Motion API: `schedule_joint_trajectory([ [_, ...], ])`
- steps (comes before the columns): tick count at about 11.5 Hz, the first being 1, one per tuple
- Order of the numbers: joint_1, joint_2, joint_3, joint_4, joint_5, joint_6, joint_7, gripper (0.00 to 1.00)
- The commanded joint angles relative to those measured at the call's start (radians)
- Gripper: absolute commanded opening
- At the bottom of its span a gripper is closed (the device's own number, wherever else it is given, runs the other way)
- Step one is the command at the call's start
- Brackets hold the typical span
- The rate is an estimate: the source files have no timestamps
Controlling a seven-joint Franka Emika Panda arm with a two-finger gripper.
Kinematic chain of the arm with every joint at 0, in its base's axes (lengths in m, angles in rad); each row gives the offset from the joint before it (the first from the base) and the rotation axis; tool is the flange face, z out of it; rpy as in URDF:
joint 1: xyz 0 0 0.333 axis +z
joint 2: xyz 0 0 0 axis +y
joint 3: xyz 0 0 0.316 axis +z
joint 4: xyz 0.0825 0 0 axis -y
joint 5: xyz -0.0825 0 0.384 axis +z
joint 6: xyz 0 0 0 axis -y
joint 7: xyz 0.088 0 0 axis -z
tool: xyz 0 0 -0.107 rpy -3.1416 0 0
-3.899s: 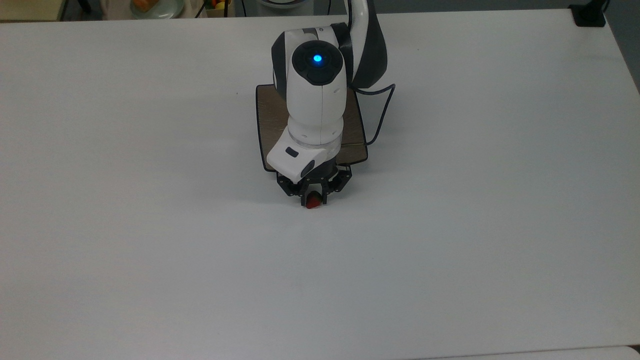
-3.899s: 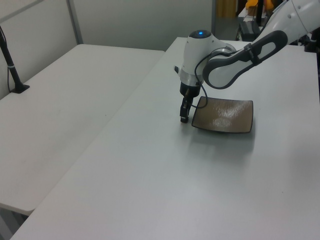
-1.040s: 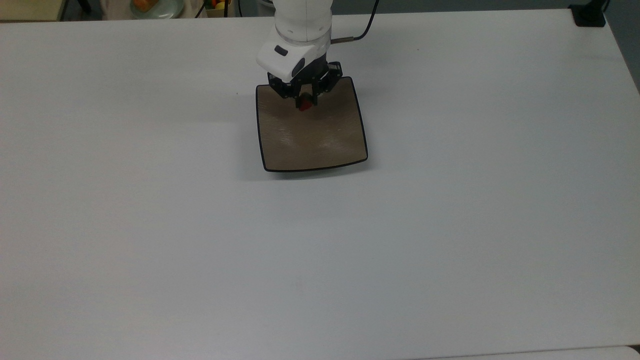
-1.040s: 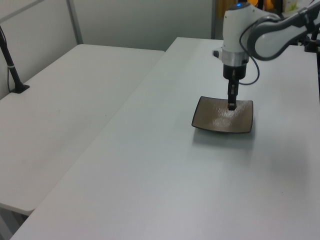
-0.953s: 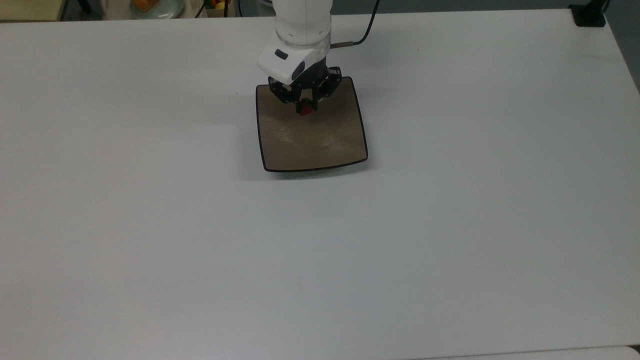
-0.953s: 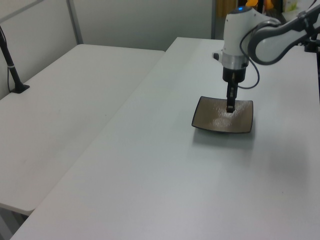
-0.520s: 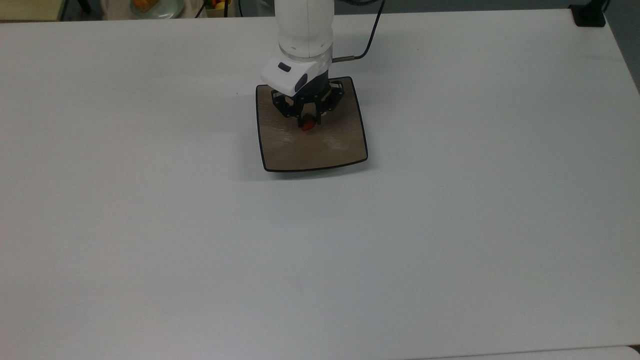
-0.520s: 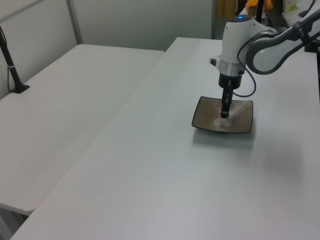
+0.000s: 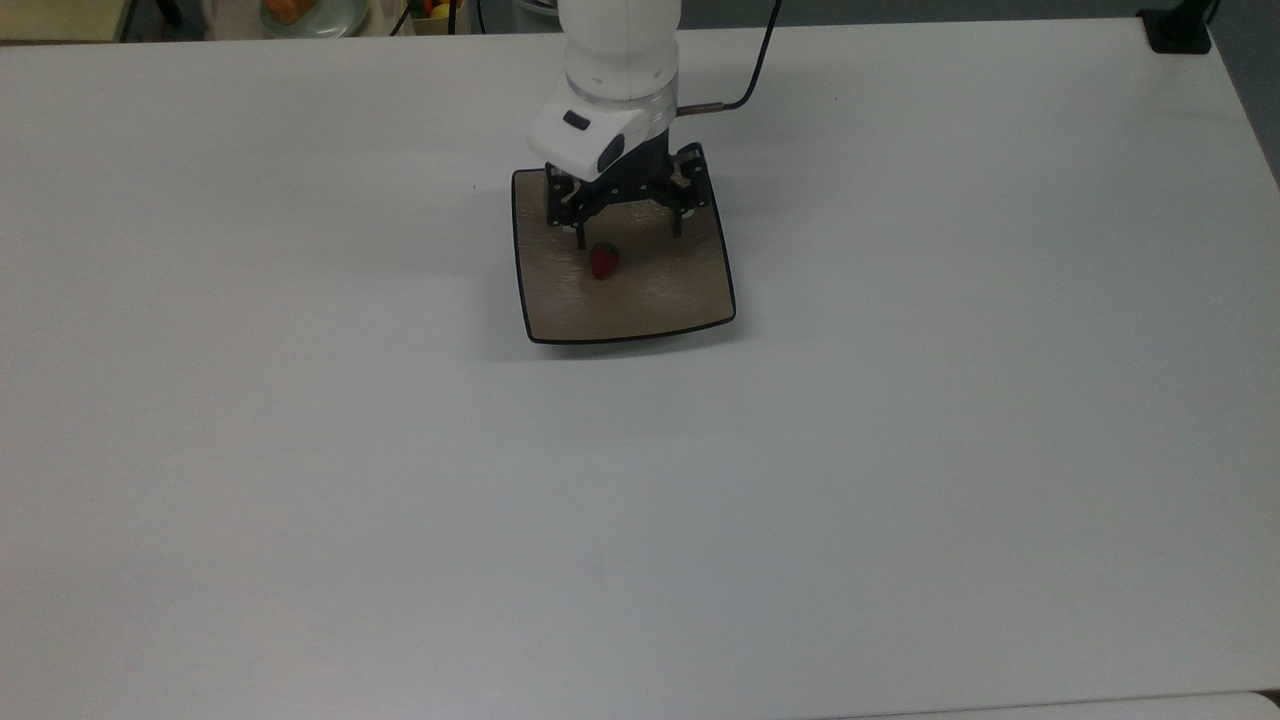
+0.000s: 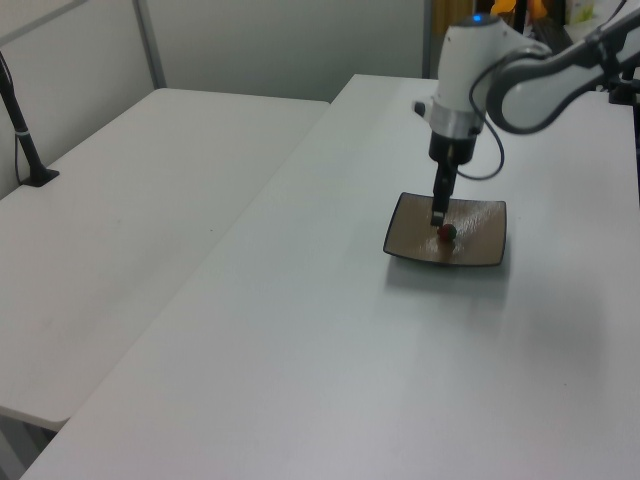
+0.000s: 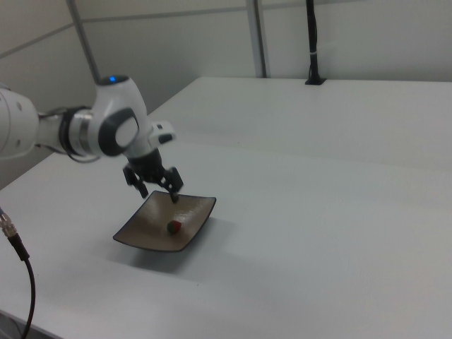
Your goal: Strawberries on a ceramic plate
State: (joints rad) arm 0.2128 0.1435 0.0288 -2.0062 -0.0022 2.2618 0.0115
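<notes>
A small red strawberry with a green cap lies on the square brown ceramic plate, free of the fingers. My gripper hovers just above the plate's far half, open, with its two black fingers spread wide and nothing between them. In the left view the strawberry sits near the plate's middle, right below the gripper. The right view has the gripper raised above the plate, and the strawberry resting a little to the right of it.
The plate stands on a wide white table. A black post base sits at the top view's far right corner. A second white table adjoins on the left view's left. A black cable hangs at the right view's left edge.
The gripper carried the strawberry from the table onto the plate. In the last half second it opened, let the strawberry drop onto the plate and rose slightly.
</notes>
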Motion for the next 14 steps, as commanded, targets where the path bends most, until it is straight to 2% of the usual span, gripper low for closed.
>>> schedule_joint_trajectory([
  [1, -0.001, -0.051, 0.029, 0.203, 0.015, -0.247, 0.126, 1.00],
  [4, -0.010, -0.111, 0.029, 0.332, 0.013, -0.482, 0.203, 1.00],
  [6, -0.030, -0.142, 0.017, 0.362, 0.010, -0.585, 0.202, 1.00],
  [8, -0.044, -0.171, 0.006, 0.354, 0.015, -0.591, 0.191, 1.00],
  [14, -0.050, -0.148, 0.000, 0.320, 0.014, -0.482, 0.061, 1.00],
])
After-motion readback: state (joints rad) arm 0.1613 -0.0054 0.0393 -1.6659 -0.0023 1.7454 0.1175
